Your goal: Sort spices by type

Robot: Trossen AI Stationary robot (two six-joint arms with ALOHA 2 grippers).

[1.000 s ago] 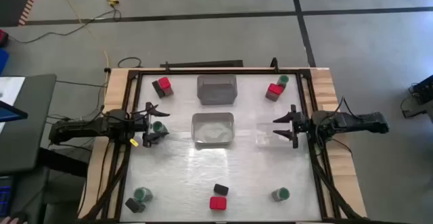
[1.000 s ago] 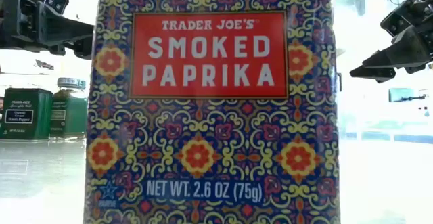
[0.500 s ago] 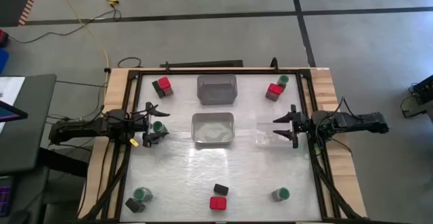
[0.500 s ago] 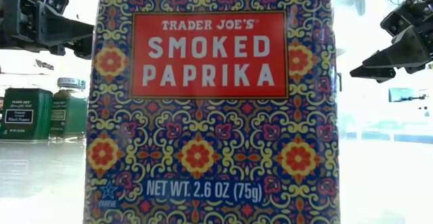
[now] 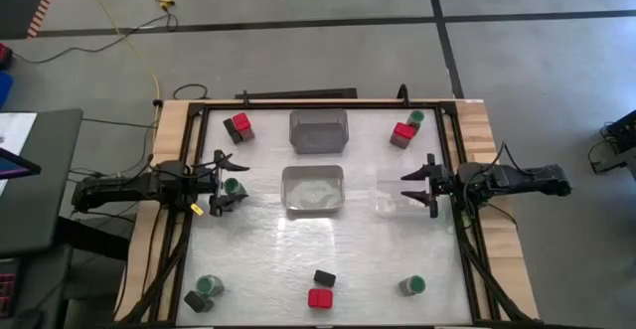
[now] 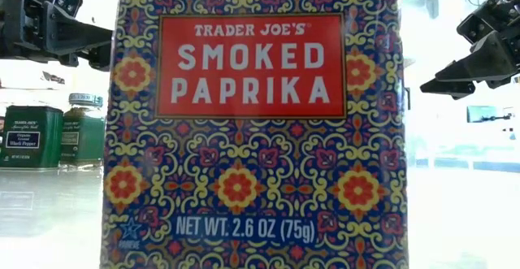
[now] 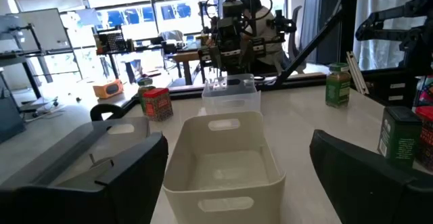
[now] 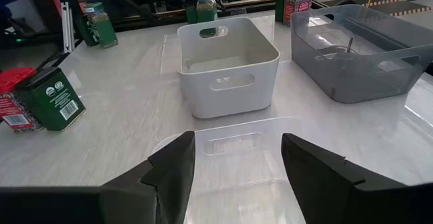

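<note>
With both end effectors empty, the left end effector (image 5: 231, 184) spread wide high above a green-lidded jar (image 5: 233, 185) at the counter's (image 5: 258, 259) left edge and the right end effector (image 5: 414, 190) half open over the clear bin (image 8: 237, 158), I'd lower squarely, then close.

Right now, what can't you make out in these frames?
- Low view: the patterned smoked paprika tin fills the middle and hides the table behind it.
- High view: labels on the small containers, e.g. the red-topped square one, are too small to read.
- Right wrist view: the clear plastic bin is partly covered by the right gripper; its front is cut off.
</note>
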